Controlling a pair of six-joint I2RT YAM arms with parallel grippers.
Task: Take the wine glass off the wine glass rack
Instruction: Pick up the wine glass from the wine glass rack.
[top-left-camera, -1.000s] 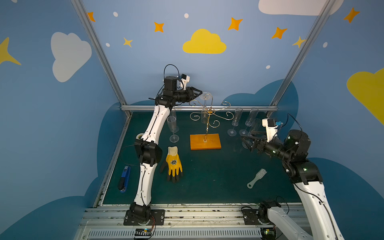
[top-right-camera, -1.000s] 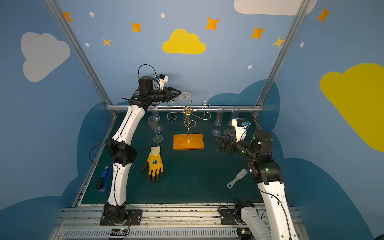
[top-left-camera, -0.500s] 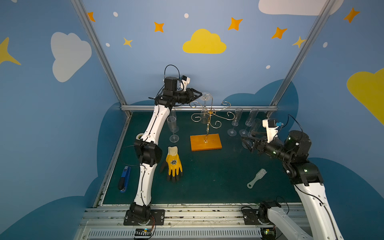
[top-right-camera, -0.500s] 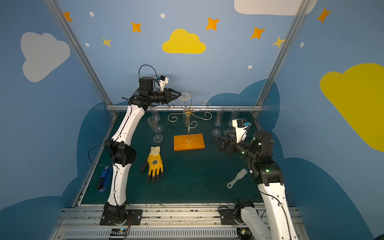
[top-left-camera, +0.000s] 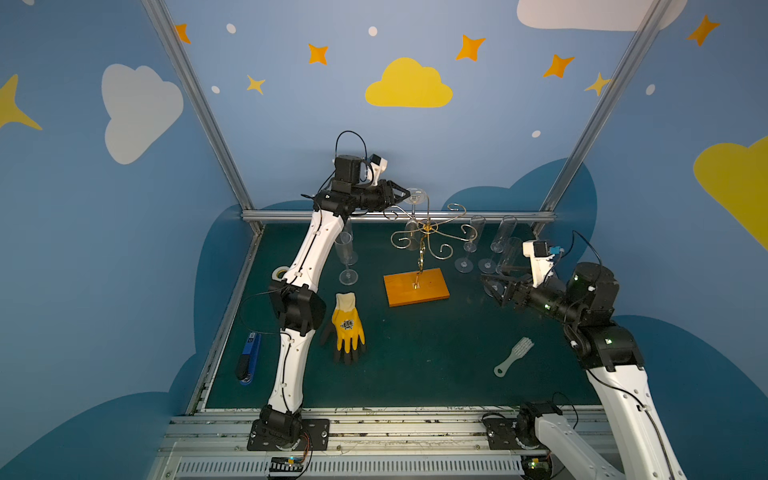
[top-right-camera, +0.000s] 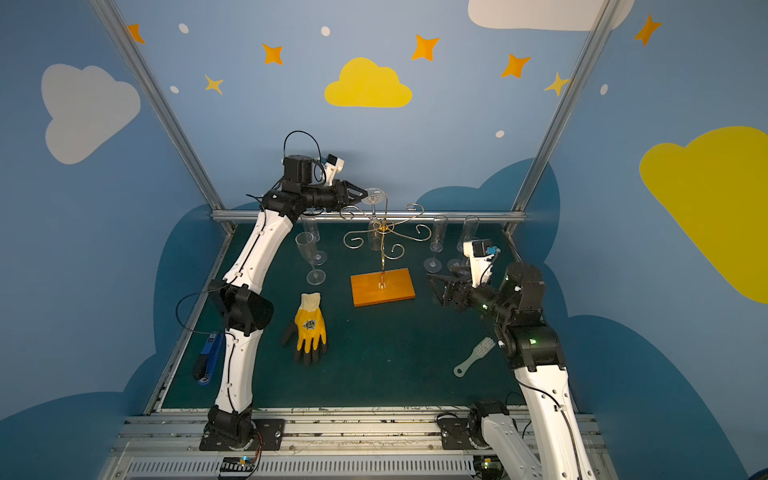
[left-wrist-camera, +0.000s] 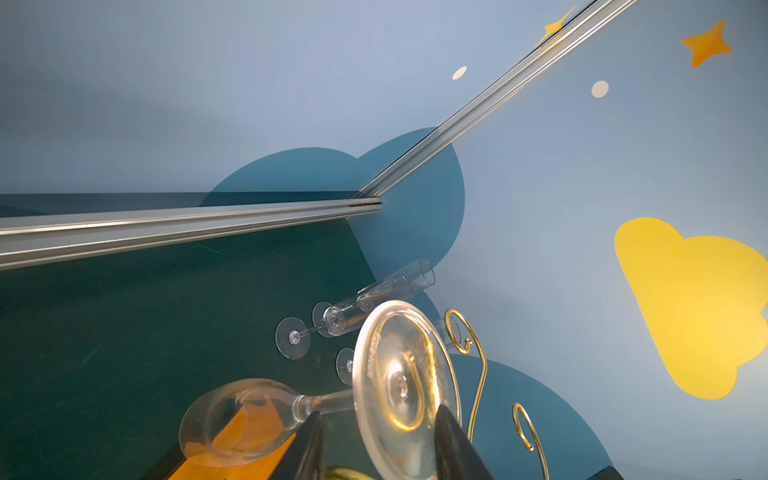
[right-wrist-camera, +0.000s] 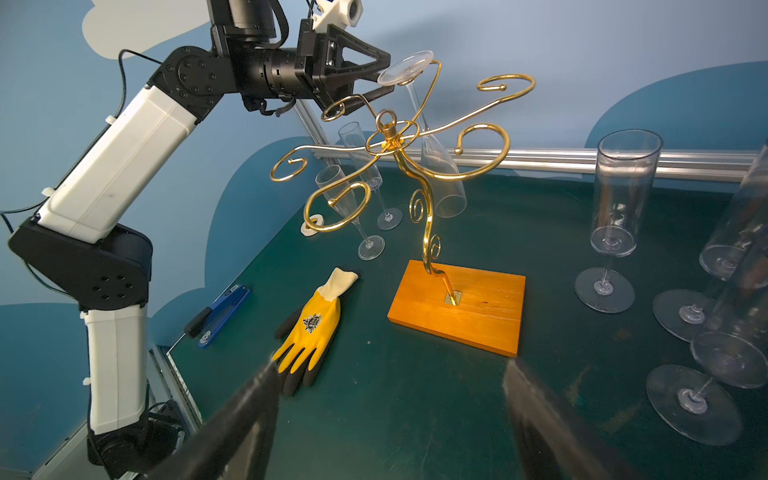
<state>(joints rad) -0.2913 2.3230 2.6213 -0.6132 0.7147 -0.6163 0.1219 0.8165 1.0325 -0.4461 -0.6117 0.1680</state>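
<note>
A clear wine glass hangs upside down from a rear arm of the gold wire wine glass rack. Its round foot rests on top of the curl. My left gripper is raised to that foot. In the left wrist view its two dark fingers stand either side of the foot, partly closed. One is by the stem, with a gap to the disc. My right gripper hovers open and empty over the mat, right of the rack's orange base.
Several clear flutes stand right of the rack, close to my right arm. Two more flutes stand on its left beside my left arm. On the mat lie a yellow glove, a blue stapler, a white brush and a tape roll.
The left gripper has shifted very slightly at the glass's foot. The glass hangs on the rack as before, and the right arm has not moved.
</note>
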